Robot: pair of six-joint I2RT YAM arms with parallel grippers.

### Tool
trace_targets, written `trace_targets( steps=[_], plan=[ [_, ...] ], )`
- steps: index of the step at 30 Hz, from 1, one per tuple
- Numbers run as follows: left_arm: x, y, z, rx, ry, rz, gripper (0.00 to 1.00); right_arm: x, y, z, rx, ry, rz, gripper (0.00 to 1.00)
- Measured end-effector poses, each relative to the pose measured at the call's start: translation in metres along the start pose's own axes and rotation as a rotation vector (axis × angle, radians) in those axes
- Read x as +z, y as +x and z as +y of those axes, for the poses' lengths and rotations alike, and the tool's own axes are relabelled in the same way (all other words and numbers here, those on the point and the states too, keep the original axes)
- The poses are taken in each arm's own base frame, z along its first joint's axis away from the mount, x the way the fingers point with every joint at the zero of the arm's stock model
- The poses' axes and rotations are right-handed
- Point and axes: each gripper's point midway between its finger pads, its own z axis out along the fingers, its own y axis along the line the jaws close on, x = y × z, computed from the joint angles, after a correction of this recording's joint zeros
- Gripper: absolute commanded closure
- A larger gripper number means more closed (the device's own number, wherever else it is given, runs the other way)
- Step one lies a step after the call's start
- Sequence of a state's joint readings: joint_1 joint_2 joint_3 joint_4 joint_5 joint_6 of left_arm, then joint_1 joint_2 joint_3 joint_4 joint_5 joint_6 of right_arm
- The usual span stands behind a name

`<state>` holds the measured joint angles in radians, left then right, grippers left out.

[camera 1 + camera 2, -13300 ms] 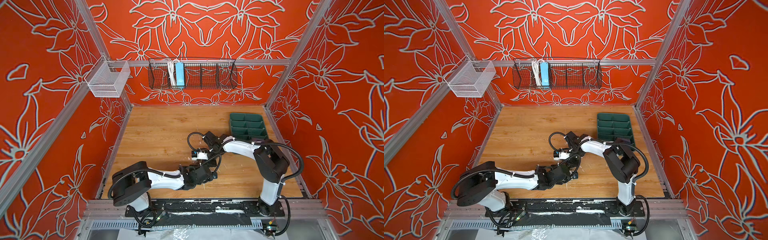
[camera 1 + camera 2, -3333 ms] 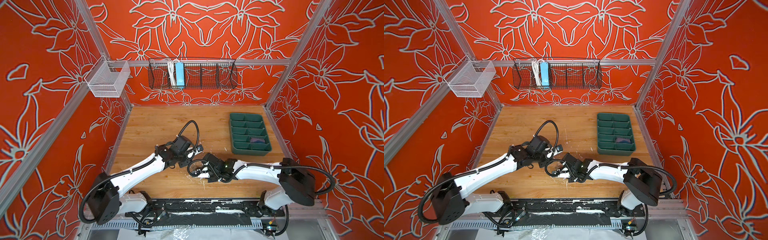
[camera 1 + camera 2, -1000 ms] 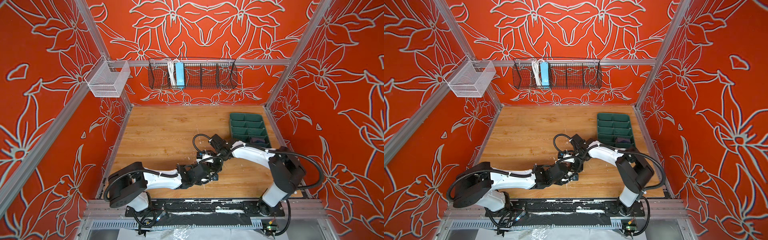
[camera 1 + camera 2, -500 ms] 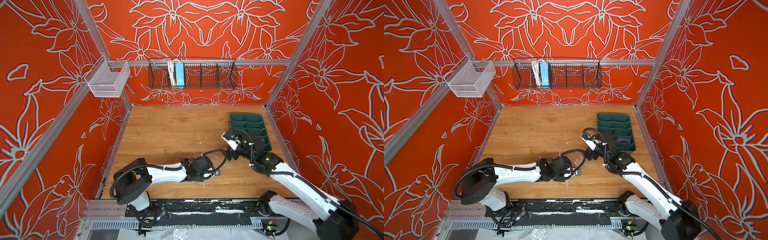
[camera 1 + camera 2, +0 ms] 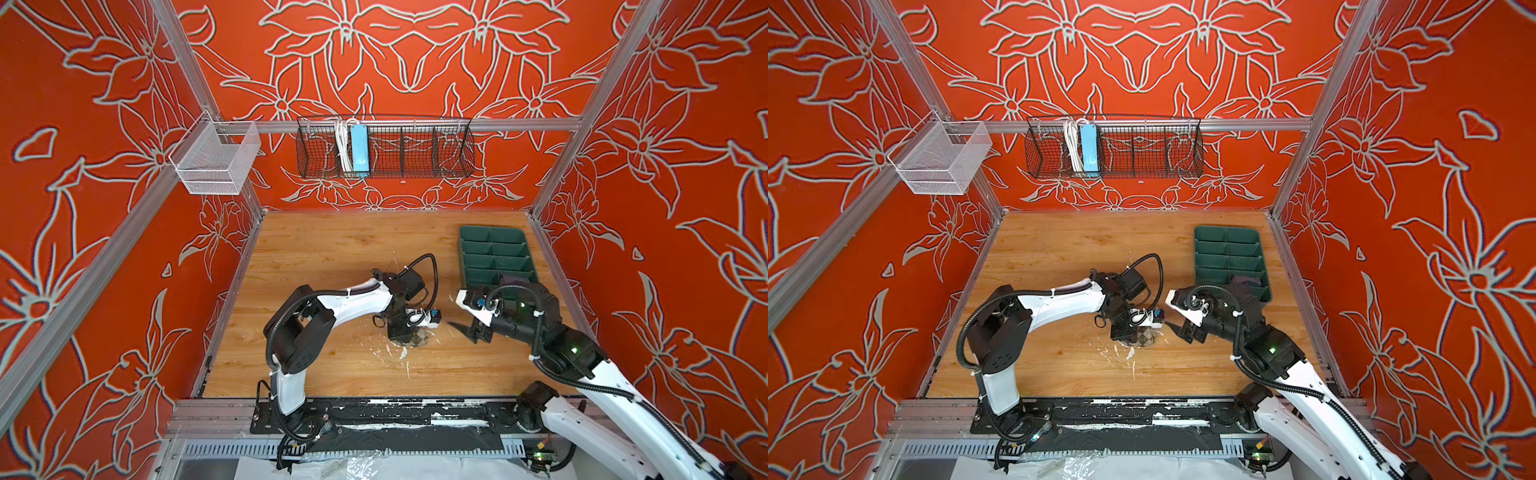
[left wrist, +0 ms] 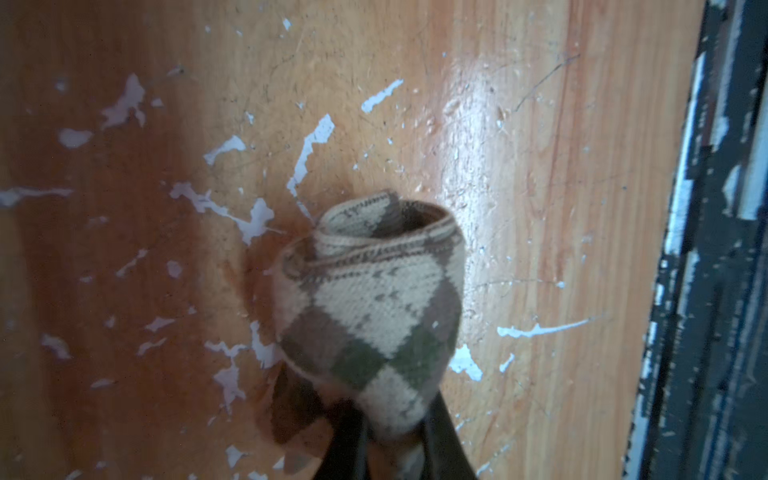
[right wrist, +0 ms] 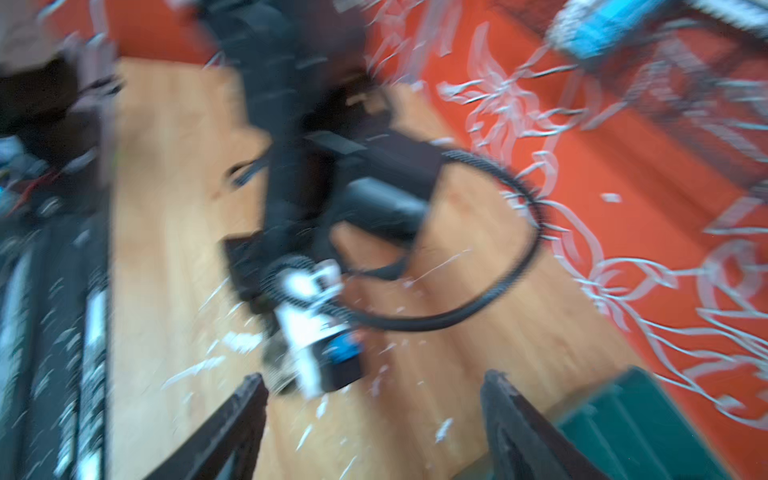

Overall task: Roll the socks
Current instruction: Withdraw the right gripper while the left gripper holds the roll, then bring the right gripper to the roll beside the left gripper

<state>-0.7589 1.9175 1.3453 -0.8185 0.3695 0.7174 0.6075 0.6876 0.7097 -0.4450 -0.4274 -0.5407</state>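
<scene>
My left pincer pinches the soft, likely springy beige sock roll; I'd clasp its loose cuff, just beyond those jaws, with my spread right pincer.

A lab robot cell, aluminium frame held red floral panels, two arms were bolted to a black base plate.

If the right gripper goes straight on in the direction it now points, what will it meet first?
Most likely the white camera module at the wrist of the left arm: it lies straight ahead of the open right gripper. The beige argyle sock is close by it; depth is unclear.
</scene>
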Motion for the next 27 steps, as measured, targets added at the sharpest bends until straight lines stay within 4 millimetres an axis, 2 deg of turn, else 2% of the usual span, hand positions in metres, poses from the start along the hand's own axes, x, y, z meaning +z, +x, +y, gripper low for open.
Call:
trace_targets(
  steps=[4,8,11,14,19,22,27],
  plan=[
    [-0.001,0.001,0.003,-0.07,0.092,0.004,0.95,0.016,0.017,0.039,-0.15,-0.125,0.102,0.21],
    [-0.001,0.002,0.002,-0.094,0.129,0.0,0.95,0.041,0.039,0.064,-0.291,-0.17,0.168,0.24],
    [-0.001,0.003,-0.001,-0.102,0.144,0.001,0.95,0.065,0.065,0.078,-0.38,-0.185,0.213,0.3],
    [0.0,0.004,-0.004,-0.111,0.163,0.006,0.95,0.084,0.08,0.08,-0.429,-0.178,0.255,0.34],
    [0.0,0.005,-0.004,-0.123,0.177,0.006,0.96,0.112,0.085,0.071,-0.475,-0.128,0.274,0.35],
    [0.0,0.005,-0.004,-0.125,0.18,0.004,0.95,0.125,0.09,0.068,-0.488,-0.11,0.29,0.37],
    [0.0,0.005,-0.004,-0.125,0.18,0.004,0.95,0.142,0.111,0.067,-0.498,-0.113,0.369,0.41]
  ],
)
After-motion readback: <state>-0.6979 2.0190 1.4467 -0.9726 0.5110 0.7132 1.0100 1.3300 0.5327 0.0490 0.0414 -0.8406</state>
